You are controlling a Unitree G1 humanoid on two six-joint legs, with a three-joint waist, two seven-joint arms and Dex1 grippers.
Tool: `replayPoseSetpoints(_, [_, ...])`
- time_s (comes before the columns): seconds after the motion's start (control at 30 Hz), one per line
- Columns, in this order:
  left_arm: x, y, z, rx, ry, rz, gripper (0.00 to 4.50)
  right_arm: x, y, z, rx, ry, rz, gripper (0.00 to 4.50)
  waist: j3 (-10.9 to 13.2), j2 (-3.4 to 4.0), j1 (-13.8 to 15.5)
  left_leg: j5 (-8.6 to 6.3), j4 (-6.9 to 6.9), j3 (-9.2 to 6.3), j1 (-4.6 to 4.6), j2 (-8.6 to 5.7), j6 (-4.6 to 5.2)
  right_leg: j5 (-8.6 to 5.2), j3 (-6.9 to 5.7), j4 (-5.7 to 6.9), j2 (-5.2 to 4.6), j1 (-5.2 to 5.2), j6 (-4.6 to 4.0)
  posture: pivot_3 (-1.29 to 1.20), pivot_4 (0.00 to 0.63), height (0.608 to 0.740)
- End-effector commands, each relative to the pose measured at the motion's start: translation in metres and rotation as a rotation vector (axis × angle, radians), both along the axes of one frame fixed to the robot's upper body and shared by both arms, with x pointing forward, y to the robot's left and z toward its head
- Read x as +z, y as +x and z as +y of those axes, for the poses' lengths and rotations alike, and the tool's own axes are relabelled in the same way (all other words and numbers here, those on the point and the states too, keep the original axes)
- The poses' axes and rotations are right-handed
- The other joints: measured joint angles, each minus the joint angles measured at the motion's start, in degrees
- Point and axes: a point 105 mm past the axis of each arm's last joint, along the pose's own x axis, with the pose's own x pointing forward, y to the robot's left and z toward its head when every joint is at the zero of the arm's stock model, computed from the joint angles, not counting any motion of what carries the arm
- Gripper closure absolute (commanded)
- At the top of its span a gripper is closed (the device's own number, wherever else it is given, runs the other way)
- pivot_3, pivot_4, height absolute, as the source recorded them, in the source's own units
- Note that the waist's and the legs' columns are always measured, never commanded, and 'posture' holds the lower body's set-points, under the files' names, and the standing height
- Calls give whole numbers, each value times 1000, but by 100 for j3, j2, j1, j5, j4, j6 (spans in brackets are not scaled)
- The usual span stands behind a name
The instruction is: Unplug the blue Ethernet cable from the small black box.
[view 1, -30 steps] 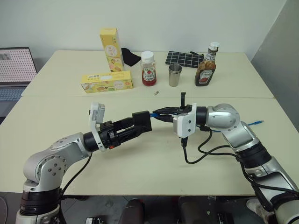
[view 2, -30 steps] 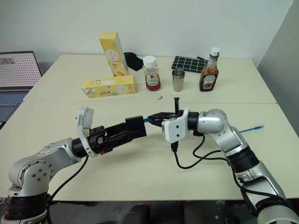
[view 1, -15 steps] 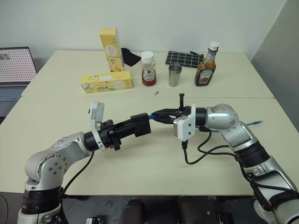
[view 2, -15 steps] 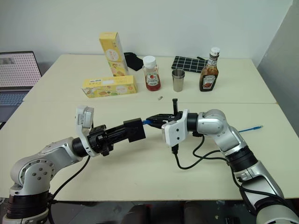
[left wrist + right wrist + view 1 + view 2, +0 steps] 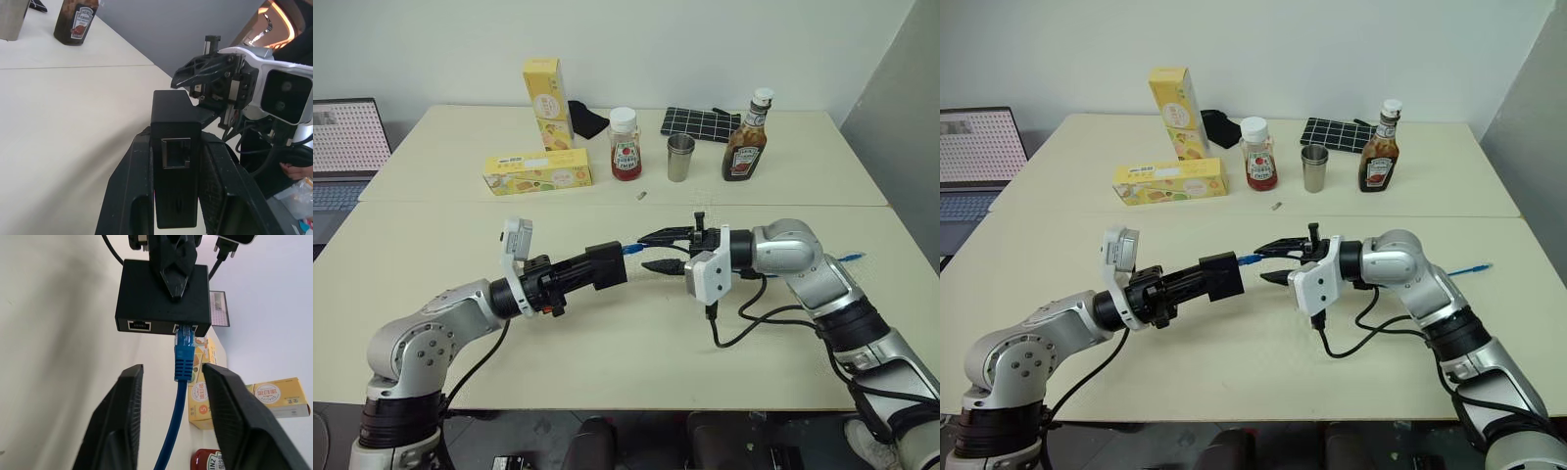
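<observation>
The left gripper (image 5: 607, 268) is clamped on the box (image 5: 164, 298), holding it up over the near table (image 5: 607, 362). The right gripper (image 5: 171, 416) has its fingers spread either side of the cable (image 5: 182, 363), not touching it. The blue plug looks still seated in the box's port, or barely backed out; I can't tell which. So I'd say the unplugging isn't finished: the plug needs gripping and pulling clear.

At the far side stand a metal cup (image 5: 679, 158), contents hidden, a red-filled jar (image 5: 625, 145) and a dark sauce bottle (image 5: 744, 137).
</observation>
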Motion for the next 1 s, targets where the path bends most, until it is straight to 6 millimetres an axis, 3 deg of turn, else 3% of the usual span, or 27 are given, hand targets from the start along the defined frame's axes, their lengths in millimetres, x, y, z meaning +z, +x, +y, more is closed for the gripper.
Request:
replayPoseSetpoints(0.03, [3,-1,-4,-57,51,-54,3703,12,-10,-11,-22,44,169,1619,0,0,7,0,0,1,0,0,1,0,0,0,0,0,0,0,150,740])
replayPoseSetpoints(0.17, [-4,-1,-8,-131,133,-118,3703,14,-22,-22,-113,110,625,1615,2,2,17,-1,0,-9,-3,0,3,0,-3,0,0,1,0,0,150,740])
replayPoseSetpoints(0.37, [-4,-5,-11,-249,156,-189,3703,21,-34,-12,-135,243,1004,1615,2,3,-13,-7,-3,-29,-3,-5,12,-1,-6,-2,2,-1,-3,0,150,740])
replayPoseSetpoints(0.63, [2,-9,-14,-280,83,-240,3703,8,-28,-1,-199,290,1176,1615,3,4,-5,-7,-3,-22,-11,-5,13,-3,-14,-4,5,-4,-4,0,150,740])
replayPoseSetpoints(0.93, [1,-11,-14,-280,90,-239,3703,1,-29,3,-198,274,1240,1615,3,4,-7,-7,-4,-20,-12,-6,13,-3,-14,-5,6,-5,-3,0,150,740])
replayPoseSetpoints(1.0, [1,-12,-14,-280,91,-240,3703,1,-29,4,-195,274,1246,1980,3,4,-8,-7,-4,-19,-11,-6,13,-3,-14,-5,7,-5,-3,0,150,740])
